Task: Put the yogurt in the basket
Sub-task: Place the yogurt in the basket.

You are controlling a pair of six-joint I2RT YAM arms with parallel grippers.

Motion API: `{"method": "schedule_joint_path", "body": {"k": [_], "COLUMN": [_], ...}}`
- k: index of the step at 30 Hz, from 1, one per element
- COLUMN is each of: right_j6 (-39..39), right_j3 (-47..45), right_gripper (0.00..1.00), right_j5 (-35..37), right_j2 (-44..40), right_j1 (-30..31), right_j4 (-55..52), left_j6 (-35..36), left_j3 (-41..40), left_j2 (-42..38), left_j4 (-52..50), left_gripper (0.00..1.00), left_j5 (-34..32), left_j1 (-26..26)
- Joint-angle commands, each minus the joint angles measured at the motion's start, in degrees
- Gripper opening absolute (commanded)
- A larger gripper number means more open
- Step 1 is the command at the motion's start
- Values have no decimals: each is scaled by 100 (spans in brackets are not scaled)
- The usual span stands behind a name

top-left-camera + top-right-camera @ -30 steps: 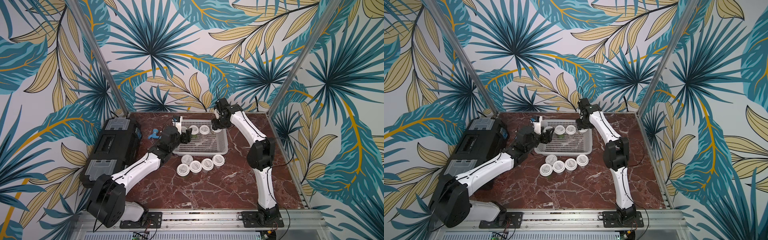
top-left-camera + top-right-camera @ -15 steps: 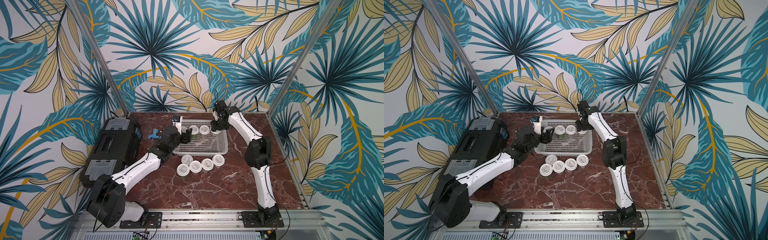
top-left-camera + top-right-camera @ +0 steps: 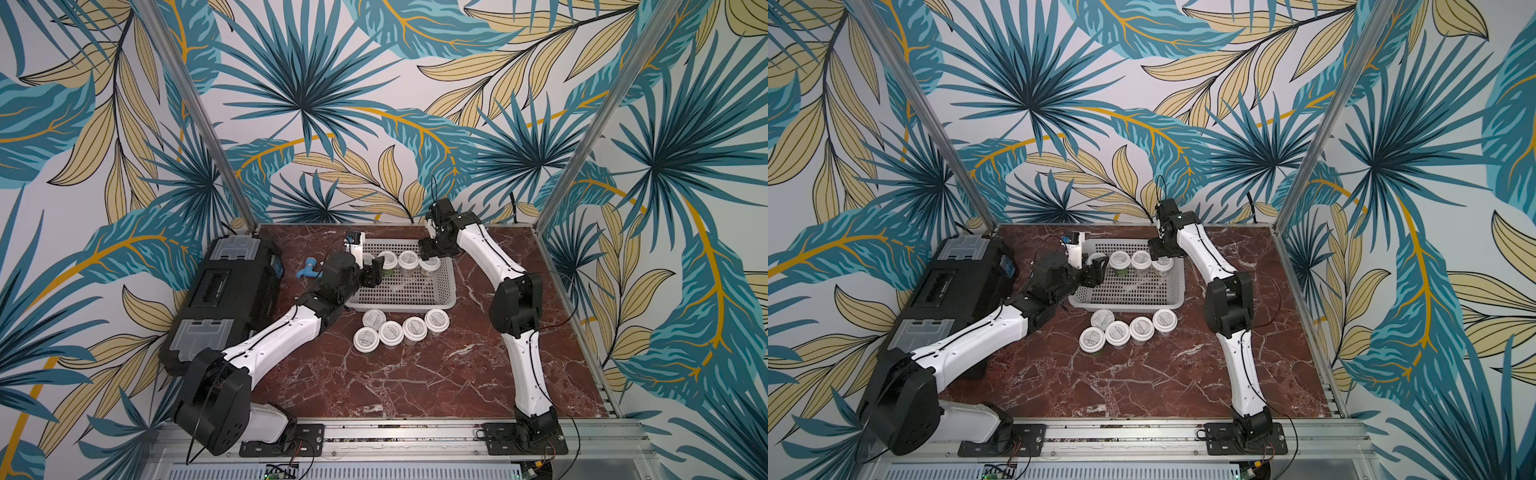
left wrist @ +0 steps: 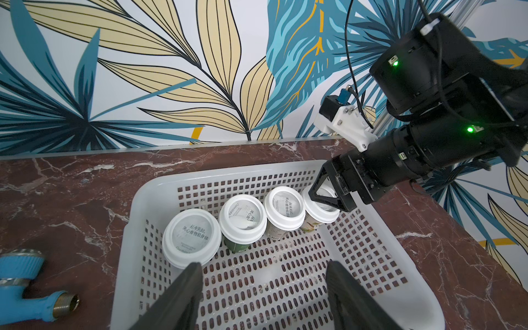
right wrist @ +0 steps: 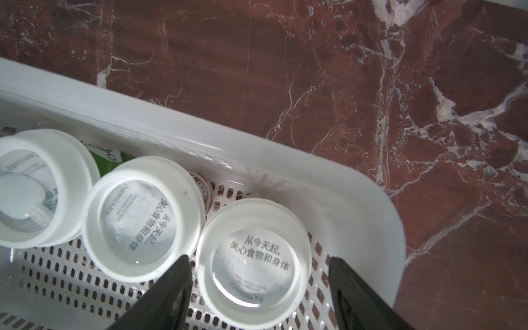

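Four yogurt cups stand upright in a row along the far wall of the basket (image 3: 399, 306). The end one (image 5: 253, 251) is tucked into the corner, likely to leave the open floor free for the rest. The right gripper (image 4: 330, 198) hangs straight over that corner cup with its jaws spread wider than the lid, a gap showing on both sides. It reads as a release rather than a grip. The left gripper (image 4: 264, 264) waits over the left end of the basket, jaws apart and empty (out of its partner's way, yet close to the work). Five more cups (image 3: 391, 332) sit bunched on the table (image 3: 415, 382) just in front of the basket.

Against the earlier top views, the right arm's elbow has drifted a little toward the back wall while the gripper stays at the same corner. Its jaws seem to have parted since, though those views are too small to be sure. The left arm and the five waiting cups have not moved.
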Motion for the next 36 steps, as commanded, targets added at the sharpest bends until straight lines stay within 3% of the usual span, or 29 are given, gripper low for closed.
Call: {"method": "schedule_joint_path", "body": {"k": [1,6,12,16,20,36], "right_j6": [79,127,213,197,152,101], "right_j3": [60,-323,-1655,-2375,-2456,-2324], "right_gripper": [80,80,72,51,41,34], "right_j5": [-114,-228,-295,-290,-192,-379], "right_j2": [75,-489,-1593,-2010,-1905,-1315], "right_j1": [-17,-2,62,69,70,69], "right_j4": [72,187,641,997,1049,1228], "left_j6": [71,65,64,39,11,-14], "left_j3": [-80,-67,-61,-49,-44,-26], "left_j2": [-27,-1,11,51,102,188], "left_j4": [124,139,142,147,142,141], "left_gripper": [72,72,72,72,72,72], "left_j5": [21,49,61,66,30,32], "left_j1": [43,45,43,40,44,34]}}
